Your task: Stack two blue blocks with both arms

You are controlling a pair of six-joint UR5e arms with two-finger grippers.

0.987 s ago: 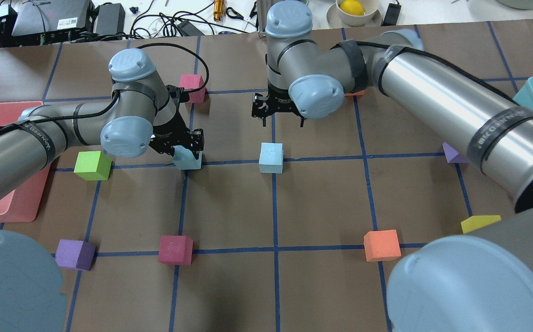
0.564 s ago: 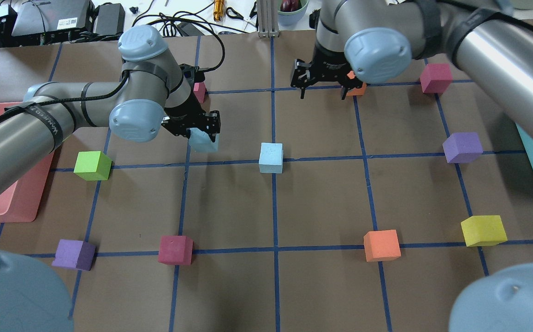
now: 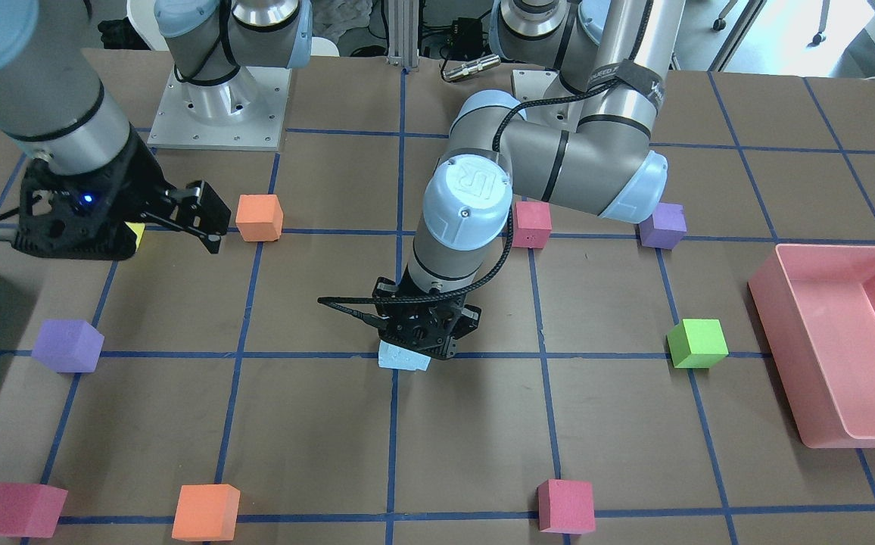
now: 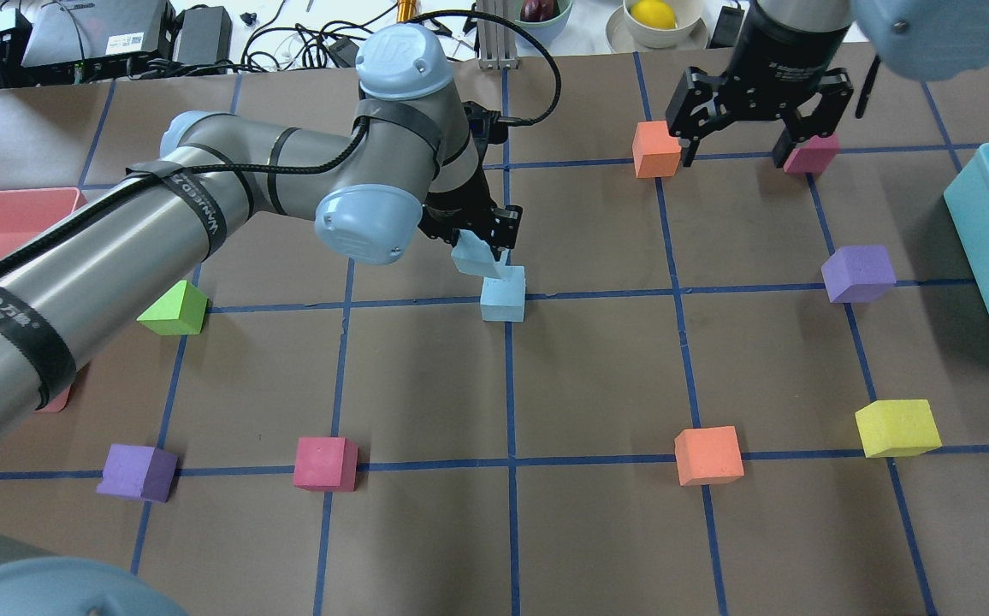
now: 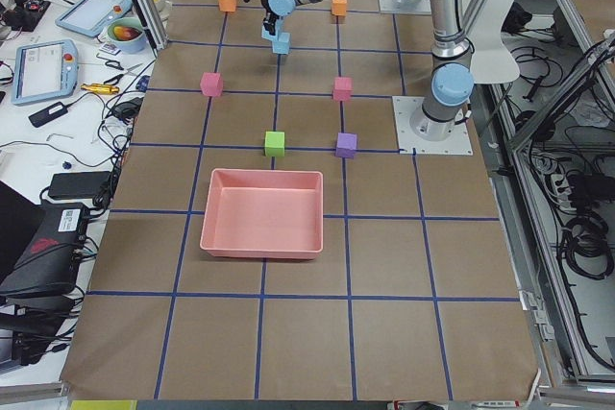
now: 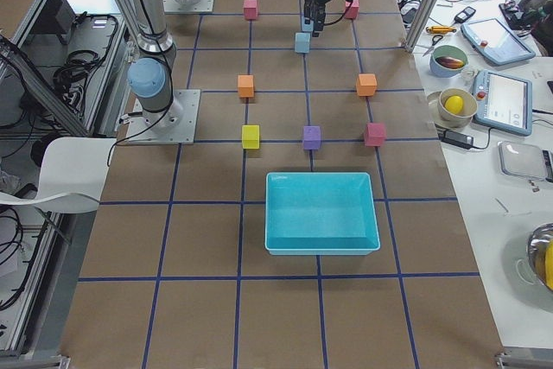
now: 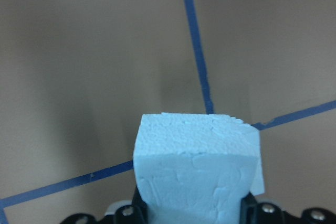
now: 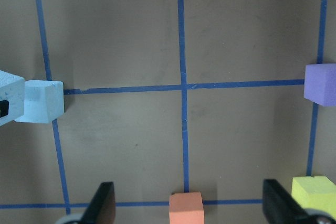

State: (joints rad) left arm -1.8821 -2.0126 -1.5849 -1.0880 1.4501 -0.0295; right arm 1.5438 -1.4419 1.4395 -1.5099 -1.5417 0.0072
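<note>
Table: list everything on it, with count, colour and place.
blue blocks: two, pale blue, one at centre, one held over it
orange cubes: two, orange, right half
pink cubes: three, magenta, scattered
purple cubes: two, purple, left and right
green cube: one, green, left
yellow cube: one, yellow, near right
pink tray: one, pink, left edge
teal box: one, teal, right edge
left claw: one, black, shut on blue block
right claw: one, black, open, far right

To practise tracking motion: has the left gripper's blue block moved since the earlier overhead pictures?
Yes. The held blue block has travelled rightward in the overhead view, away from the green cube, right up to the resting blue block.
</note>
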